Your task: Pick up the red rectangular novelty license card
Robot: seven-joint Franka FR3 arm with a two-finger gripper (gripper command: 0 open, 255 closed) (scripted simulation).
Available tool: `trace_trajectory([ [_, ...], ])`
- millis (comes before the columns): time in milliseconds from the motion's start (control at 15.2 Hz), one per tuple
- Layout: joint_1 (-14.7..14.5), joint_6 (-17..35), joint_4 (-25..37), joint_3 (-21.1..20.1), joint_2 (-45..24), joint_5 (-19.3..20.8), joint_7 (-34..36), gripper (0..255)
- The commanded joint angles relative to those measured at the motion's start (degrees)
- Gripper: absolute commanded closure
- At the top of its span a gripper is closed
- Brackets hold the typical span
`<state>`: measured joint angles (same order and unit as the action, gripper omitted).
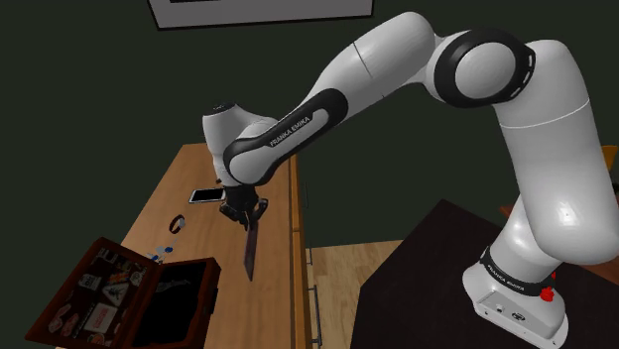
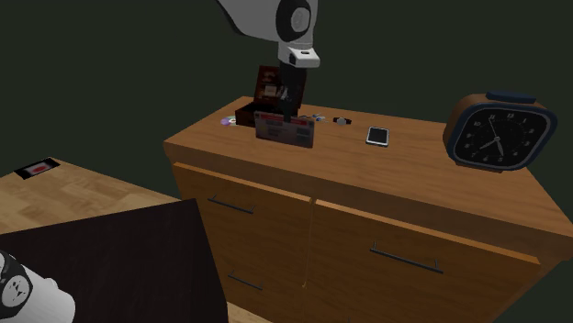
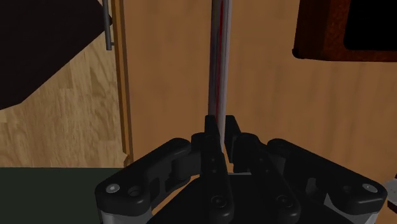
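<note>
Pincer [image 3: 219, 127] clamped on the red card [image 3: 217, 63]. In the wrist view I see both black fingers [image 3: 210, 137] pressed against the card's faces, and the card runs straight out from the fingertips, edge-on. In the second exterior view the card [image 2: 285, 128] hangs directly below the pincer [image 2: 292, 105] with its printed red face to the camera and its long side level. In the shoulder view it shows as a thin dark strip [image 1: 248, 248] dropping from the pincer [image 1: 243, 213] over the wooden surface [image 1: 208, 243]. I cannot tell whether its lower edge touches the surface.

An open dark red box [image 1: 129, 297] sits on the surface near the pincer, lid tilted back, and its corner [image 3: 337, 32] lies beside the card's far end. A phone [image 2: 377, 136] lies flat on the pincer's other side, apart from the card. A small ring-shaped item [image 2: 342, 120] rests between the pincer and the phone. A clock [image 2: 500, 131] stands upright well beyond the phone. Drawers [image 2: 404, 266] front the cabinet under the surface.
</note>
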<state>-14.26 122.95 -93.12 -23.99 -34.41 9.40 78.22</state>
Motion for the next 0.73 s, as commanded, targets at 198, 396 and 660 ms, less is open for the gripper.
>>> trace_trajectory([
  [198,0.3,-3.0,1.3,-0.5,1.8,-0.7,-0.3,255],
  [396,0.4,-4.8,2.1,-0.8,2.8,-1.2,-0.4,255],
  [660,0.5,-6.1,2.8,-1.0,3.5,-1.5,-0.5,255],
])
